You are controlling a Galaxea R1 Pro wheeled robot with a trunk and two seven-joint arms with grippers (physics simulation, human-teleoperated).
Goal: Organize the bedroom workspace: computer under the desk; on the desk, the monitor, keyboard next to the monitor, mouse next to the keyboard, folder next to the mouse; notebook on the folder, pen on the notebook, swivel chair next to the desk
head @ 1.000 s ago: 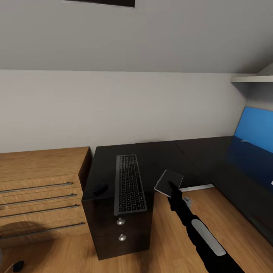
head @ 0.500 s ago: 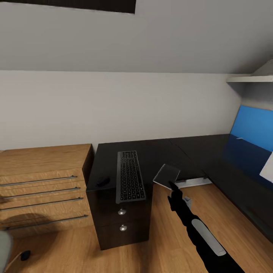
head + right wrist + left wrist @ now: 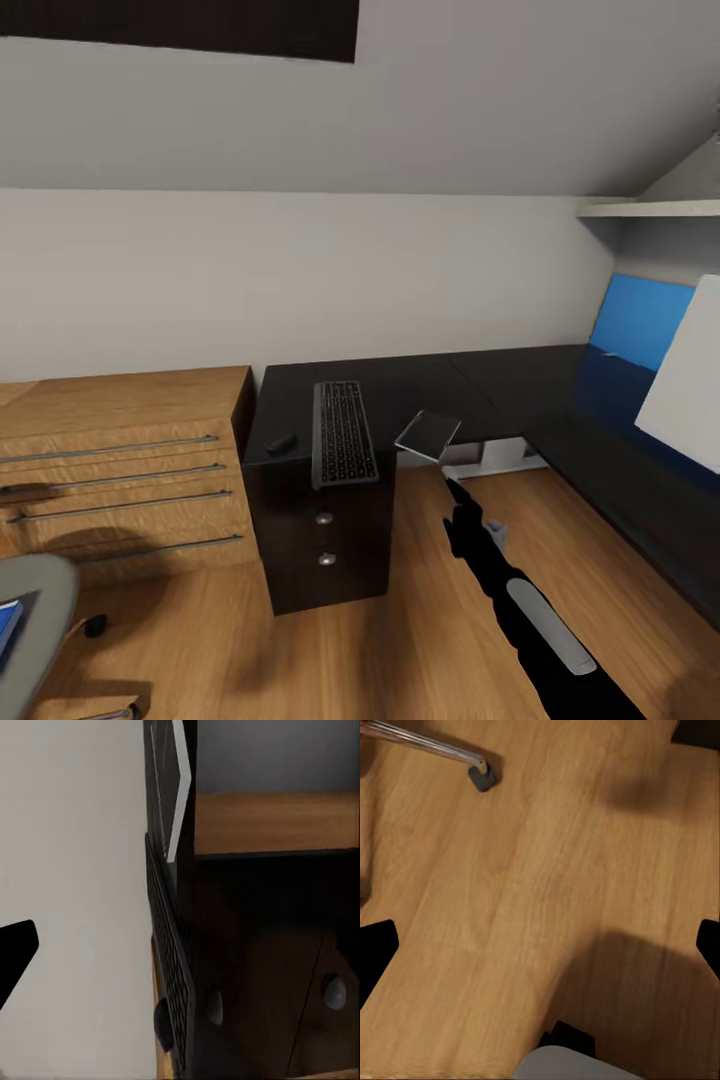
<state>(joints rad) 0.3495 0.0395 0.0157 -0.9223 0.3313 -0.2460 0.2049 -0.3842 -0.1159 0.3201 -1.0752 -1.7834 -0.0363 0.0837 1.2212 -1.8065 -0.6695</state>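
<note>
Keyboard [image 3: 344, 434] is lying on the desk [image 3: 520, 385] at the left end of the black top, over the drawer unit, its near end overhanging the front edge; mouse [image 3: 281, 440] is sitting just beside it near the left edge. Both placements are looking done, though whether they are counting as next to the monitor [image 3: 686, 388] is uncertain: the pale-backed panel is showing at the desk's far right wing, well apart from them. Swivel chair [image 3: 30, 610] is standing off the desk's left end, in front of the wooden drawer cabinet [image 3: 120, 465], with the blue folder [image 3: 8, 628] just peeking on its seat; folder transfer, notebook and pen stacking, and chair positioning are all looking outstanding. Right gripper [image 3: 446, 482] is pointing toward the desk's front edge beside a small grey slab [image 3: 428, 434] near its tip; contact and opening cannot be told. Left gripper [image 3: 540, 945] is hanging spread wide over bare floor, holding nothing.
</note>
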